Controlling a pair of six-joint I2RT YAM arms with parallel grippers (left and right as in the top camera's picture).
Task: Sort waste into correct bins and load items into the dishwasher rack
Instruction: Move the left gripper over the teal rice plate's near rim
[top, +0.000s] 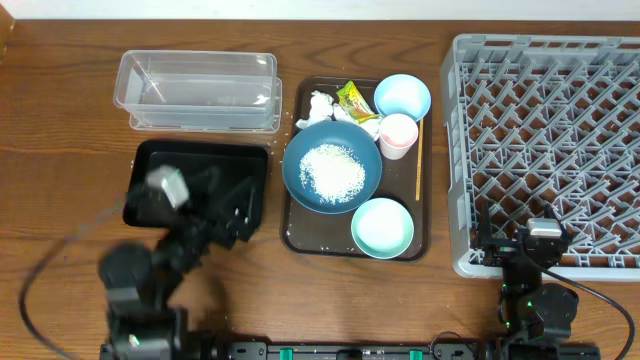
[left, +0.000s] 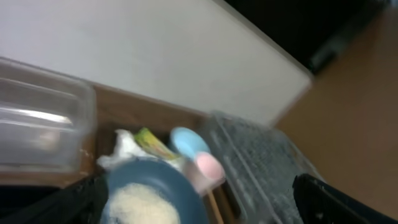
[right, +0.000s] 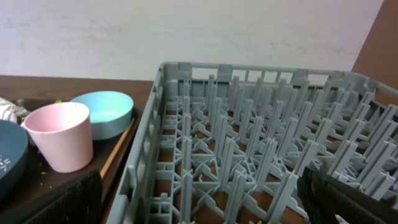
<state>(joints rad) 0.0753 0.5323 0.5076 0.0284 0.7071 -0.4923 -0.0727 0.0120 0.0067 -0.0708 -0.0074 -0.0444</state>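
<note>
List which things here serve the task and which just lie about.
Job: white rice, crumpled white tissues, yellow-green wrapper, black tray, clear plastic tub, dark blue round dish, light blue bowl, mint-green bowl, pink cup, wooden stick, grey plastic rack.
Lying about: brown serving tray.

— What's unclear overhead?
— The left arm (top: 185, 215) is motion-blurred and covers the near part of the black tray (top: 210, 158). The dishwasher rack (top: 545, 130) runs off the right edge.
— Left wrist view?
— Blurred throughout, with the blue dish (left: 180, 193) cut off below.

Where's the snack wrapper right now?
Overhead view: the snack wrapper lies at the brown tray's far edge, between the crumpled tissues and the light blue bowl.
</note>
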